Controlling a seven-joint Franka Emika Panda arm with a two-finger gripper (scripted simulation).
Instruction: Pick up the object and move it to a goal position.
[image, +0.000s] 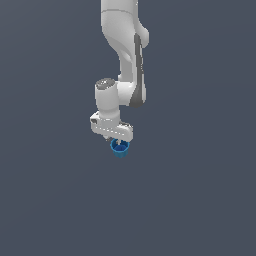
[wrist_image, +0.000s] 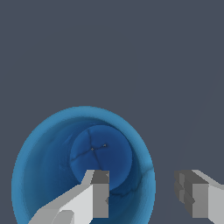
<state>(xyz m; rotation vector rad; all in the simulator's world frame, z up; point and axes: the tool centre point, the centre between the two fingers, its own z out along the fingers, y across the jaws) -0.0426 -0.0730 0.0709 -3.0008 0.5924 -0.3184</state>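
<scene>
My gripper (wrist_image: 142, 194) hangs directly over the blue cup (image: 119, 149), jaws parted. In the wrist view one finger (wrist_image: 97, 192) reaches inside the cup's (wrist_image: 48, 157) hollow and the other sits outside its wall, straddling the rim. I cannot tell whether either touches. No writing or labels show anywhere.

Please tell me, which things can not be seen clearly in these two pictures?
- Exterior view: the gripper fingertips are too small to tell apart against the blue cup, so contact is unclear.
- Exterior view: the arm's upper part is cut off by the picture's edge.
- Wrist view: the cup's rim and both fingers run off the picture's edge.
- Wrist view: one finger covers part of the cup's inside.
- No goal marker shows in either view.
</scene>
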